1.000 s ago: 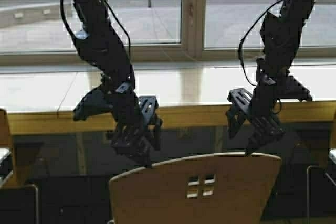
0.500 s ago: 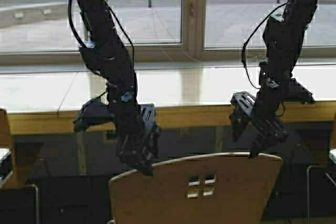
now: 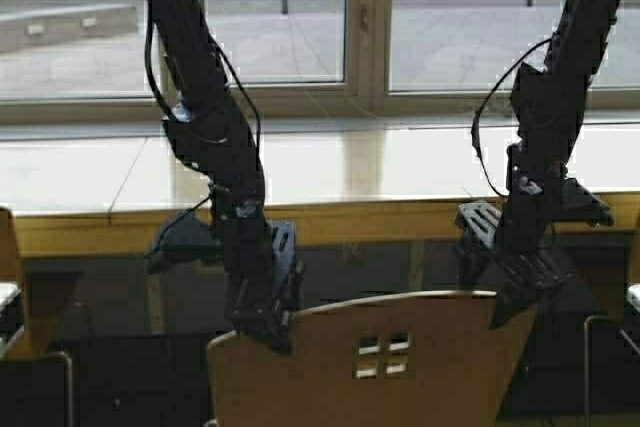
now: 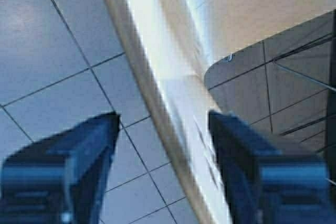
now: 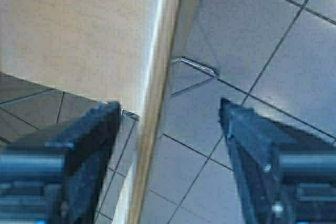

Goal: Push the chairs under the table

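— High view: the table [image 3: 330, 219] runs along the far side, the chair [image 3: 400, 367] near and not tucked under yet.

— Left gripper [image 3: 268, 322] and right gripper [image 3: 512, 299]?

— Both spread wide, straddling the backrest's top edge, gripping nothing.

chair [image 3: 400, 362]: tan plywood backrest, four square cut-outs, upright, facing the table
table [image 3: 330, 167]: long pale top, wooden front edge

daylight from the windows [image 3: 270, 17] glares off the table [image 3: 380, 162]; wrist views blurred.
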{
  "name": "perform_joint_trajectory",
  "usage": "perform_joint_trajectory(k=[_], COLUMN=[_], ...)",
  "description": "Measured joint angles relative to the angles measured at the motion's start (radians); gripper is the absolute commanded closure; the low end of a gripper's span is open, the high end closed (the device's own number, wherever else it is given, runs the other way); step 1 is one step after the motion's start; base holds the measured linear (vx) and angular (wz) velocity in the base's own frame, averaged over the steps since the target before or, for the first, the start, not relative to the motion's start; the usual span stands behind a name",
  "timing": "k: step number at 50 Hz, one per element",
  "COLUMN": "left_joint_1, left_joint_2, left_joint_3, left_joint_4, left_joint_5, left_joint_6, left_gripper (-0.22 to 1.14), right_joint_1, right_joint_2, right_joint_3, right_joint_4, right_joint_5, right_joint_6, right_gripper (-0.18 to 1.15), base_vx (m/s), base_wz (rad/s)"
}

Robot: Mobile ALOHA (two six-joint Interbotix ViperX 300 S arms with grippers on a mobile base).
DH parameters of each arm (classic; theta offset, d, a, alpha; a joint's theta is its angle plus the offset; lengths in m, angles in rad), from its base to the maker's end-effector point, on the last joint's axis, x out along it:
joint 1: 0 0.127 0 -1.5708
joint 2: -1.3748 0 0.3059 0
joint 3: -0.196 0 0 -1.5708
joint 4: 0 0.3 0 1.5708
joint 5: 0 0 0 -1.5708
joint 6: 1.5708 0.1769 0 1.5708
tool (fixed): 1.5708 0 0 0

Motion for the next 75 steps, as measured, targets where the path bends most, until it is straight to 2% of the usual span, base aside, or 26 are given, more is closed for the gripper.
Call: perform_joint_trajectory(k=[23, 30, 35, 44, 48, 55, 75], left_joint_1=[0.038, 0.049, 0.051, 0.061, 0.067, 0.075, 0.120], left_joint_2=[0.094, 0.120, 0.137, 0.153, 0.155, 0.155, 0.156], left_joint_3=[-0.077, -0.104, -0.118, -0.121, -0.124, -0.124, -0.141], left_joint_4=[0.000, 0.002, 0.000, -0.009, -0.011, -0.011, 0.012], left_joint_5=[0.021, 0.026, 0.028, 0.035, 0.044, 0.055, 0.067], left_joint_6=[0.003, 0.005, 0.006, -0.026, -0.032, -0.032, -0.031], left_gripper=[0.04, 0.12, 0.31, 0.76, 0.89, 0.89, 0.88], right_joint_1=[-0.002, -0.003, -0.006, -0.006, -0.009, -0.012, -0.017], right_joint_2=[0.160, 0.202, 0.213, 0.213, 0.215, 0.209, 0.195], right_joint_3=[-0.149, -0.170, -0.181, -0.195, -0.193, -0.184, -0.144], right_joint_4=[-0.002, -0.002, -0.002, 0.000, 0.003, 0.003, 0.003], right_joint_5=[0.067, 0.083, 0.094, 0.098, 0.107, 0.127, 0.138], right_joint_6=[0.000, 0.000, -0.002, 0.008, 0.032, 0.038, 0.080], right_gripper=[0.05, 0.11, 0.28, 0.81, 0.97, 0.93, 0.94], base_vx=[0.00, 0.00, 0.01, 0.02, 0.02, 0.02, 0.09], base_wz=[0.00, 0.00, 0.01, 0.02, 0.04, 0.03, 0.11])
